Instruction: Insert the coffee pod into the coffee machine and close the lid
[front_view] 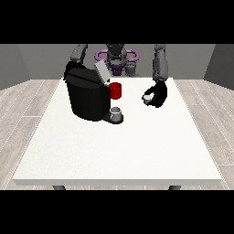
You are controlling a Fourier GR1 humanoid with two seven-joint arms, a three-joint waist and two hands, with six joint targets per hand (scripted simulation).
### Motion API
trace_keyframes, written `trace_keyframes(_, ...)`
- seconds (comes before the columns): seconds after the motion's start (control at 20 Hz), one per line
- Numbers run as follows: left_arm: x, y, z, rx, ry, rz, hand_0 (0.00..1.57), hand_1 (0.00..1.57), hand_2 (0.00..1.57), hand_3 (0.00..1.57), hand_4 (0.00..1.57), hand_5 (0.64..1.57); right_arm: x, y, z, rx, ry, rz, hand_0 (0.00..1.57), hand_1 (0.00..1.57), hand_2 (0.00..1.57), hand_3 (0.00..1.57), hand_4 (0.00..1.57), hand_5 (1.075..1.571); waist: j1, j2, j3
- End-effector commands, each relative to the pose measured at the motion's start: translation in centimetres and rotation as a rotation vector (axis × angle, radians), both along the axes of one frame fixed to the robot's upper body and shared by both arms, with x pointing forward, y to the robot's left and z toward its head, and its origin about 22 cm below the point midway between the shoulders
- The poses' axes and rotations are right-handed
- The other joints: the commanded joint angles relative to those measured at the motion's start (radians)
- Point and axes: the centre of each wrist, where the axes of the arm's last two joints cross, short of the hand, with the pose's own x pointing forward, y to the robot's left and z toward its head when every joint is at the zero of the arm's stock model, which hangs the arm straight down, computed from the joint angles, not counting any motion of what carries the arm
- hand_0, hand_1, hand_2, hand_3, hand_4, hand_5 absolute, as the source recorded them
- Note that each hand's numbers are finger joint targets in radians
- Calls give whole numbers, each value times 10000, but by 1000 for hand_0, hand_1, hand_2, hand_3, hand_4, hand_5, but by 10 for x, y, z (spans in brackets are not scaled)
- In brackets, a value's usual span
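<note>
- Hand at the view's right (156, 95) hangs low over the worktop (119, 151), fingers curled round the small pale coffee pod (147, 98).
- Coffee machine (87, 93) stands well apart, lid (101, 71) tilted up.
- Step, I'd say: pod in hand, carry comes next, into the open top.
- Other hand: hidden behind the machine.

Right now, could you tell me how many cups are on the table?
1: a grey cup on the coffee machine's base in front. Others may be hidden behind the machine.
</note>
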Motion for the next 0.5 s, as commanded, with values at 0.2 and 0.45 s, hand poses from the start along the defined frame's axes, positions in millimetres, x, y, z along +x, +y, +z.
trace_keyframes(0.2, 6, 4, 4, 789, -360, -414, 1225, 1225, 1358, 1305, 473, 1571, 2, -3, -2, 73, -176, -133, 0, 0, 0, 0, 426, 1571, -22, 232, -19)
trace_keyframes(0.45, 28, -4, 42, 200, -575, -1732, 1477, 1477, 1470, 1410, 632, 1571, 3, -3, -12, 29, 294, -288, 0, 0, 0, 0, 430, 1571, 224, -404, -17)
